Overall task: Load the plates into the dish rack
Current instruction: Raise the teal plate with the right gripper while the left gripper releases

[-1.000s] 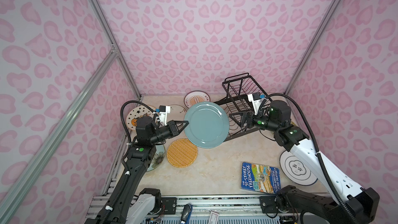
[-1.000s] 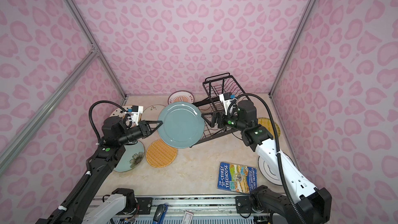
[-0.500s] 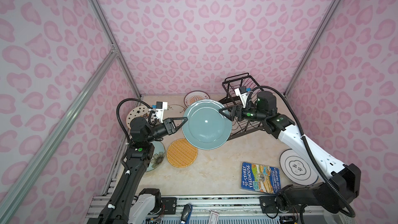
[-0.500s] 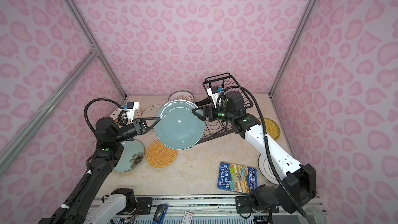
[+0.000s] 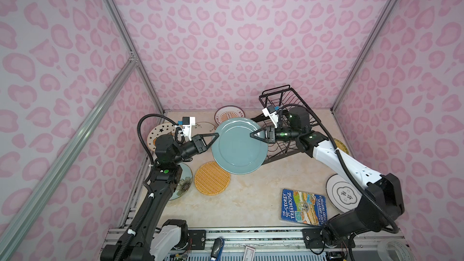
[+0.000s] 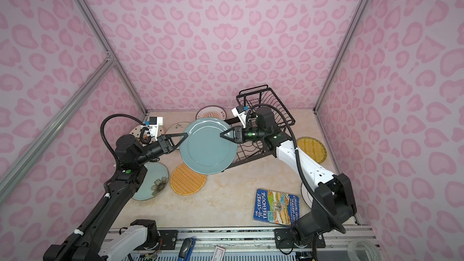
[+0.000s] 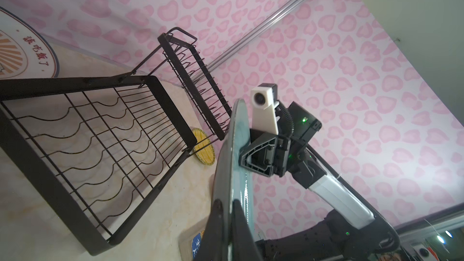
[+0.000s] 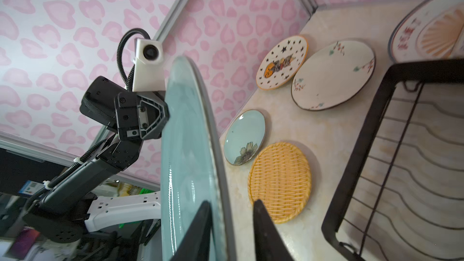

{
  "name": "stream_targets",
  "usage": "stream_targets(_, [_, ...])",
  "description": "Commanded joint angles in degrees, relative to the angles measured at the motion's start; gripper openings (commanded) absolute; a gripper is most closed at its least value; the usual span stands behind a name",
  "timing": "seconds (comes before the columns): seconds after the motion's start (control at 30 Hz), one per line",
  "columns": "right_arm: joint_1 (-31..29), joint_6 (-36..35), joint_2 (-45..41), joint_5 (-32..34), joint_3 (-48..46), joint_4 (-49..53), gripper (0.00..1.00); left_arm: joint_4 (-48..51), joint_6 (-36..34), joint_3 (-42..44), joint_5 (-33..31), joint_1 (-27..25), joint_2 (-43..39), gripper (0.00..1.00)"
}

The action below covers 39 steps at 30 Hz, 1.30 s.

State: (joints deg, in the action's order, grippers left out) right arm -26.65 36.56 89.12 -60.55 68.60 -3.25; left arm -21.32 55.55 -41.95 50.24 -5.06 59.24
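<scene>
Where the marble tabletop (image 5: pixel 251 202) lies nearest the arm bases, a blue paperback book (image 5: pixel 303 207) rests at 5 o'clock from the table centre. The white ring-design plate (image 5: pixel 344 194) lies just beside it at 2 o'clock, partly hidden by the right arm. At 7 o'clock from centre lies the orange woven-look plate (image 5: pixel 212 178). The pale green floral plate (image 5: pixel 184 185) is near it at 9 o'clock, partly under the left arm.

The teal-grey plate (image 5: pixel 238 146) hangs clear of the table at centre, concave face up. The left gripper (image 5: pixel 217 134) is clamped tight on its rim at 10 o'clock. The right gripper (image 5: pixel 251 135) reaches over the rim from 2 o'clock. Its jaws straddle the rim: one of its fingers (image 8: pixel 198 229) lies against the concave face, and the other stands apart from the underside.

The dish rack (image 5: pixel 275 91) stands at 2 o'clock from the teal-grey plate, its flat tray (image 7: pixel 173 111) partly hidden behind that plate. The yellow woven-look plate (image 6: pixel 312 150) lies at 3 o'clock of the rack.

Farthest out, the star plate (image 8: pixel 282 62) and sprig plate (image 8: pixel 334 75) lie edge to edge at 10 o'clock. The sunburst plate (image 5: pixel 229 115) lies at 12 o'clock.
</scene>
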Motion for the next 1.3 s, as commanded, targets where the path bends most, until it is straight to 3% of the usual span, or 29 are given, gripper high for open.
stream_targets(0.0, [-0.38, 21.57, 5.05, -6.43, -4.21, -29.19, 0.01, -9.11, 2.37, -1.73, -4.10, -0.14, 5.37, 0.04])
stream_targets(0.03, [-0.06, 27.15, 6.41, -6.96, -4.33, -36.91, 0.00, -10.21, 2.37, -2.45, -3.52, -0.09, 7.29, 0.04])
stream_targets(0.1, [0.28, 31.66, 8.02, -7.14, -2.69, -42.77, 0.00, -10.45, 1.29, -2.86, -3.29, -0.04, 9.73, 0.04])
stream_targets(0.33, [0.38, 21.97, 6.82, -6.25, 4.60, -27.59, 0.00, -9.77, 0.06, -4.65, -3.08, 0.78, 11.41, 0.05])
stream_targets(0.37, [0.54, 20.39, 6.46, -6.01, 5.57, -25.27, 0.00, -9.37, 0.43, -5.24, -3.14, 1.00, 11.06, 0.15])
stream_targets(0.43, [0.60, 16.54, 5.70, -5.41, 8.50, -19.47, 0.00, -7.75, 1.59, -6.39, -3.36, 1.56, 10.09, 0.56])
stream_targets(0.47, [0.79, 13.46, 5.38, -4.74, 10.26, -14.23, 0.00, -6.94, 2.12, -6.58, -4.05, 1.94, 9.26, 0.70])
stream_targets(0.53, [1.03, 4.75, 4.68, -2.32, 15.22, -2.86, 0.00, -4.79, 3.19, -6.87, -5.73, 3.50, 7.11, 0.89])
stream_targets(0.6, [1.55, -1.39, 4.88, -0.80, 21.52, 6.33, 0.00, -2.32, 3.57, -7.56, -7.03, 5.52, 4.83, 0.99])
stream_targets(0.77, [4.19, -11.52, 5.77, 3.40, 34.64, 22.71, 0.00, -1.13, 7.18, -9.82, -6.25, 11.47, 0.25, 0.98])
stream_targets(0.93, [7.54, -22.61, 6.77, 10.01, 49.54, 37.49, 0.00, -1.27, 7.90, -13.37, -2.81, 12.00, -2.44, 0.98])
stream_targets(1.27, [9.81, -40.47, 4.76, 22.75, 59.81, 44.75, 0.00, 3.95, 1.34, -12.42, 3.46, 10.83, -5.45, 0.97])
